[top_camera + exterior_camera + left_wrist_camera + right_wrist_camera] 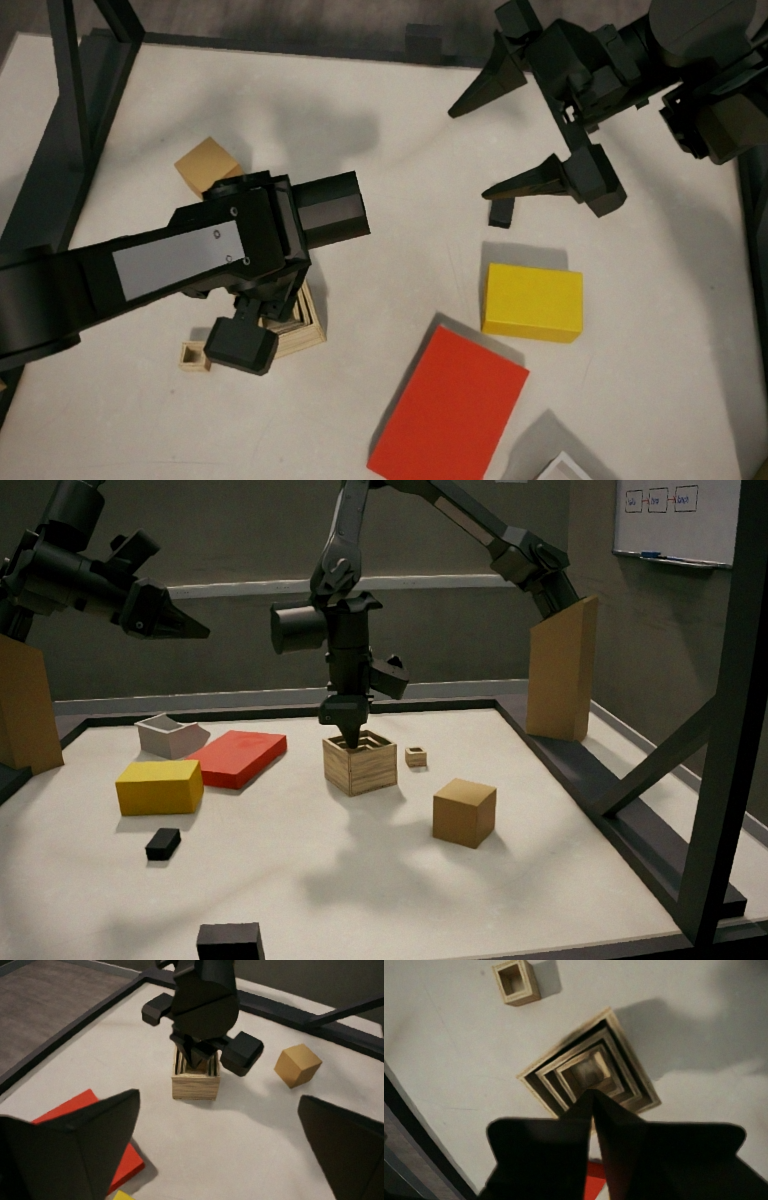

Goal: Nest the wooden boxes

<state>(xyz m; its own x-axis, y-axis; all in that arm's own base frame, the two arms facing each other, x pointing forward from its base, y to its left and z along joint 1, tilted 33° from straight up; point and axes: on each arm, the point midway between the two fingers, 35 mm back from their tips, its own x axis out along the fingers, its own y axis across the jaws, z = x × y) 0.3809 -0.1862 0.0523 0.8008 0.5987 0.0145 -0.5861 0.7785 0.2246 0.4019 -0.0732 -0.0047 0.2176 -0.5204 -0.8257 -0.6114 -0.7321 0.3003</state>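
Right gripper (257,339) (353,744) (196,1063) (593,1092): jaws fully closed, holding nothing, above the nested wooden boxes (300,341) (373,771) (195,1088) (634,1058); left gripper (467,156) (207,632) (219,1110): jaws wide open, unloaded; smallest box (195,367) (416,759) (531,988) stands separately on the surface (368,283) (283,876) (215,1150) (449,1060).

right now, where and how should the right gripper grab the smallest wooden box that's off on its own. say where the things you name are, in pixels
The small, pale, open wooden box (205,362) (416,758) (526,987) is best pinched by two opposite side walls, coming straight down. It sits open side up, walls upright, apart from the nested boxes (360,768) (196,1087) (634,1070), so the fingers should fit around it.
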